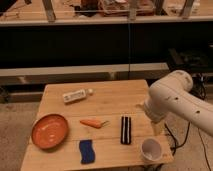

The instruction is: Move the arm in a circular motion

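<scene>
Glossy white arm (175,102), hand unseen; orange bowl (49,131), orange carrot (93,122), blue sponge (87,151), white cup (151,149).
</scene>
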`<state>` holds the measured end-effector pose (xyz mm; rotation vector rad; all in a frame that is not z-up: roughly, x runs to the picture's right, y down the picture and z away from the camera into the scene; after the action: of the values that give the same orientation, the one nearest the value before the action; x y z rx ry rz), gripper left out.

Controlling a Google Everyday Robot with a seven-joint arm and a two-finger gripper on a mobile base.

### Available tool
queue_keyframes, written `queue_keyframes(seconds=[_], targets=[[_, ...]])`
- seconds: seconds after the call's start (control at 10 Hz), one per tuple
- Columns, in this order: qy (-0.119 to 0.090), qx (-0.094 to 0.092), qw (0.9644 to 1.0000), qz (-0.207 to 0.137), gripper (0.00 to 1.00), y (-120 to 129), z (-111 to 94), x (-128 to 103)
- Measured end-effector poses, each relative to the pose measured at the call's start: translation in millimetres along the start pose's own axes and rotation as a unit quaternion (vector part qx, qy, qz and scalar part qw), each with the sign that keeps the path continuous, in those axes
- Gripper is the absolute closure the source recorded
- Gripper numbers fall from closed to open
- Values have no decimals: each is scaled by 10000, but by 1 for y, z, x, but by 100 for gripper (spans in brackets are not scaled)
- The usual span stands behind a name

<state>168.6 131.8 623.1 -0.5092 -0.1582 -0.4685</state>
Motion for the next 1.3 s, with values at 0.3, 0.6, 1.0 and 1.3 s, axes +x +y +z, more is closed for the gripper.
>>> queue_keyframes(seconds=[0.3,0.6,1.0,1.3], targets=[[-218,153,9977,-621,20,-29,-8,-71],[-329,528,9909,-1195,20,-76,-9,-114],[-293,947,9790,-1779,20,-169,6,-91],[-144,1039,9784,-1779,20,-229,29,-39]])
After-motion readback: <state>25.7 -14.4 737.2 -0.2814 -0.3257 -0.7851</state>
